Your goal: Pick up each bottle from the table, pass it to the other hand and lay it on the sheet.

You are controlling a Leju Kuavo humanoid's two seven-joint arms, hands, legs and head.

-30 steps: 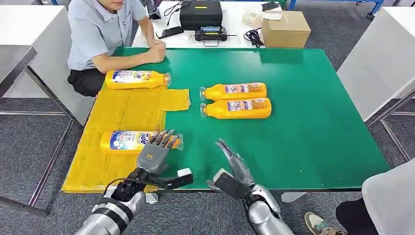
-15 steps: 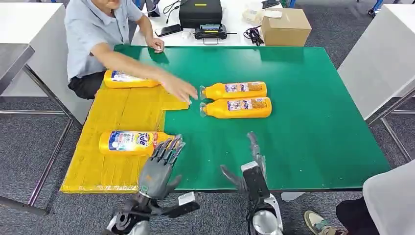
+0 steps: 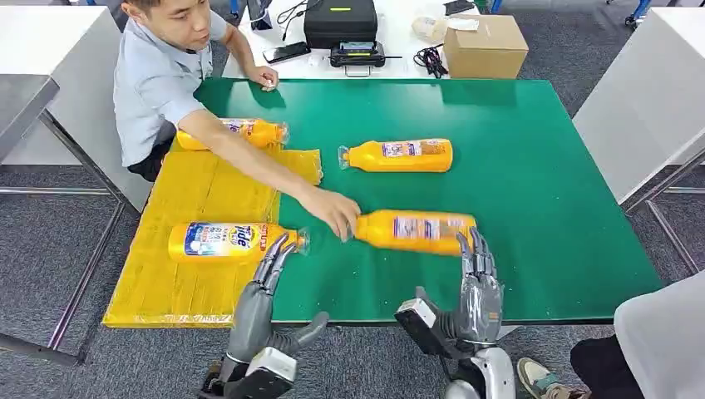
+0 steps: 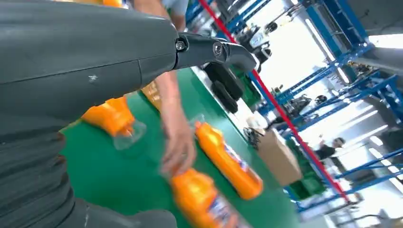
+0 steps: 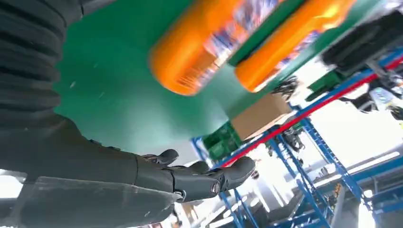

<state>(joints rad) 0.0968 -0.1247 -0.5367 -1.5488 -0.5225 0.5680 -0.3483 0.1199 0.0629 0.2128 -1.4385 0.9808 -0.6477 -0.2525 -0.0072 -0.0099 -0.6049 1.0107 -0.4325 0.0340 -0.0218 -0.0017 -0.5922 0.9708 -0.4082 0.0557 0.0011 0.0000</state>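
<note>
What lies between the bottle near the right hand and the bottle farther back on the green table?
In the head view, only bare green table lies between the near bottle, held at its cap end by the person's hand, and the far bottle.

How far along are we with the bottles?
Two bottles lie on the yellow sheet: one near the left hand, one at the far edge. Two remain on the green table: the far bottle, and a near bottle that a person's hand holds by the cap end, just ahead of the right hand. Both hands hold nothing, the left hand included.
</note>
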